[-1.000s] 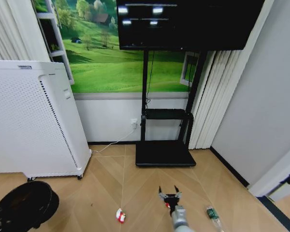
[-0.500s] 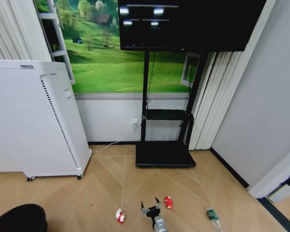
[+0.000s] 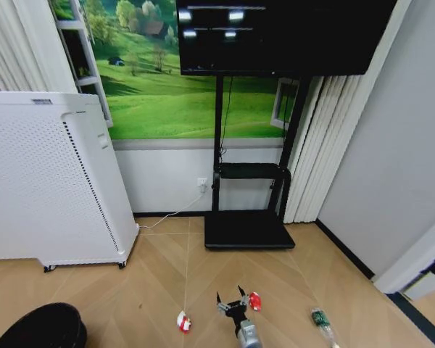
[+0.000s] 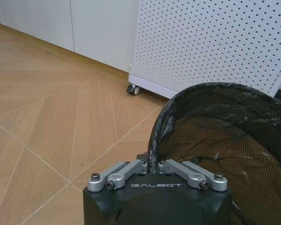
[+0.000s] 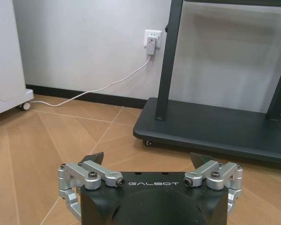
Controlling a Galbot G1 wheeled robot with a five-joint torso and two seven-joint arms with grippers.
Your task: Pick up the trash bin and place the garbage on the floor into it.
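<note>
Wooden floor boards run up to a white wall with a green meadow picture. From the head view, the small black round trash bin [image 3: 42,328] sits low at the robot's left, in front of the big white box with tiny holes [image 3: 51,181]. The right gripper [image 3: 234,301] hangs over the floor with its fingers spread apart, between the crumpled red-and-white wrapper [image 3: 183,322] and the small red crushed piece [image 3: 255,301], just beside the red one. The little clear-green bottle [image 3: 321,320] lies farther right.

From the left wrist view, the left gripper [image 4: 154,165] is pinched tight on the bin's black mesh rim.

From the right wrist view, the open fingers face the black TV stand base [image 5: 215,131].
</note>
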